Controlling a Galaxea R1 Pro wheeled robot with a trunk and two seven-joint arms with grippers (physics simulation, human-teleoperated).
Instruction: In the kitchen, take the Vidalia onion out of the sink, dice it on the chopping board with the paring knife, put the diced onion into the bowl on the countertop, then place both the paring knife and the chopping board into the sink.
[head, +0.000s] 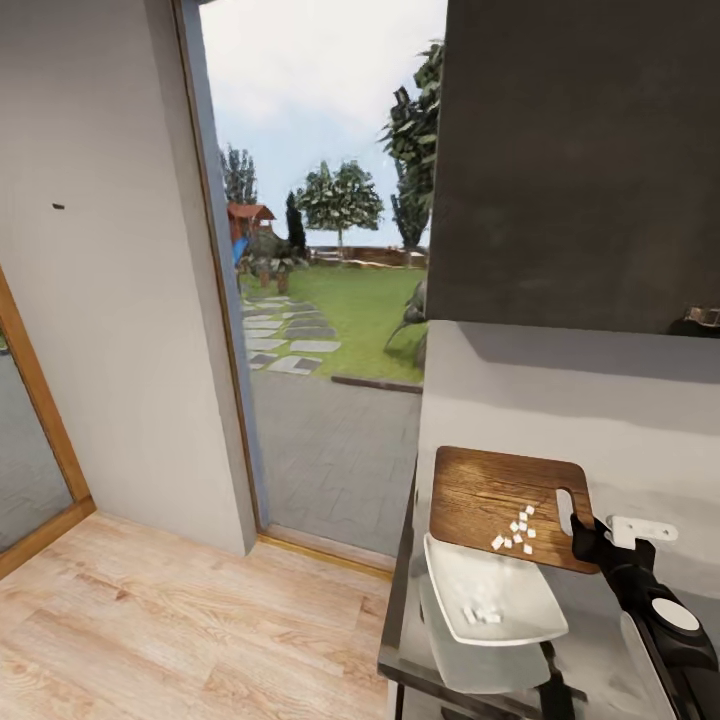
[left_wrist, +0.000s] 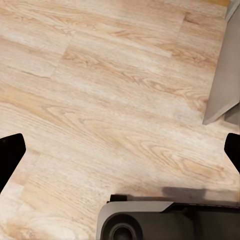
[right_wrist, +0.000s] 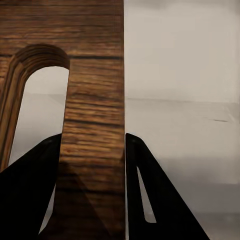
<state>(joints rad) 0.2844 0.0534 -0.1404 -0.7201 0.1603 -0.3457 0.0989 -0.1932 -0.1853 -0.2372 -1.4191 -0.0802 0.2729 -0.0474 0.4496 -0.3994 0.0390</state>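
1. Wooden floor (left_wrist: 100, 100) lies under the left gripper (left_wrist: 120, 150), whose black fingertips (left_wrist: 11, 152) stand wide apart with nothing between them.
2. White bowl (head: 495, 600) sits on the grey countertop (head: 600, 650), near the right gripper (head: 585, 535) and overlapped by the board's edge; a few onion dice (head: 480, 612) lie inside.
3. Dark brown chopping board (head: 505, 505) is clamped at its handle end between the right gripper's fingers, tilted, with onion pieces (head: 517, 532) still on it.
4. Whether the board's far end touches anything is unclear.
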